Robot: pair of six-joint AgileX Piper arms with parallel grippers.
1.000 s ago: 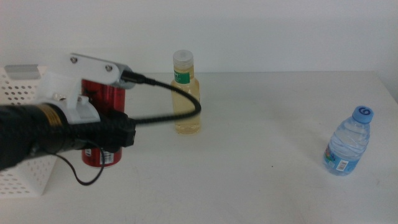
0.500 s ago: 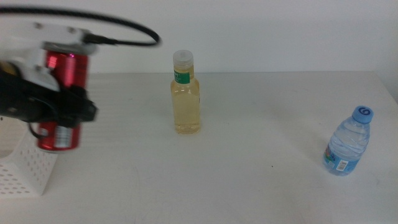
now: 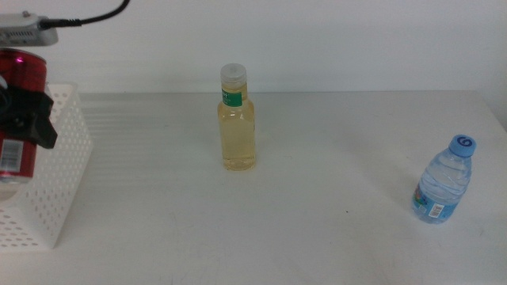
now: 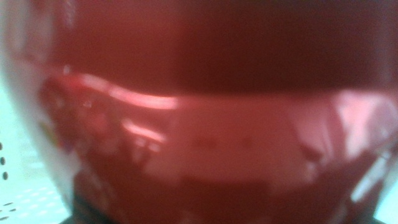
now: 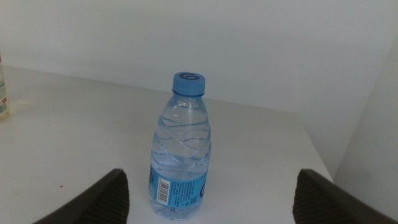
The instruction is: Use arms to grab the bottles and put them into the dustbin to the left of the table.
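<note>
At the far left edge of the middle view, the left gripper (image 3: 24, 119) holds the red can (image 3: 17, 119) upright above the white perforated dustbin (image 3: 55, 190), which sits at the lower left of the frame. The black jaws are clenched on the can's side, and a white housing with a black cable shows above it in the upper left corner. In the left wrist view the red can (image 4: 199, 112) fills nearly the whole frame, blurred, with a bit of the dustbin's holed wall (image 4: 18, 193) at the lower left corner.

The tall bottle of pale yellow liquid (image 3: 238, 119) stands upright on the table (image 3: 333, 158), a little left of the frame's centre, well apart from the dustbin. The small water bottle with the blue cap (image 3: 444, 180) stands upright at the right side of the frame, near the table's edge.

In the right wrist view the right gripper (image 5: 208, 199) faces the water bottle (image 5: 181, 149), its two dark jaws released and spread wide, one at each lower corner of the frame, with the bottle between them but not touched.
</note>
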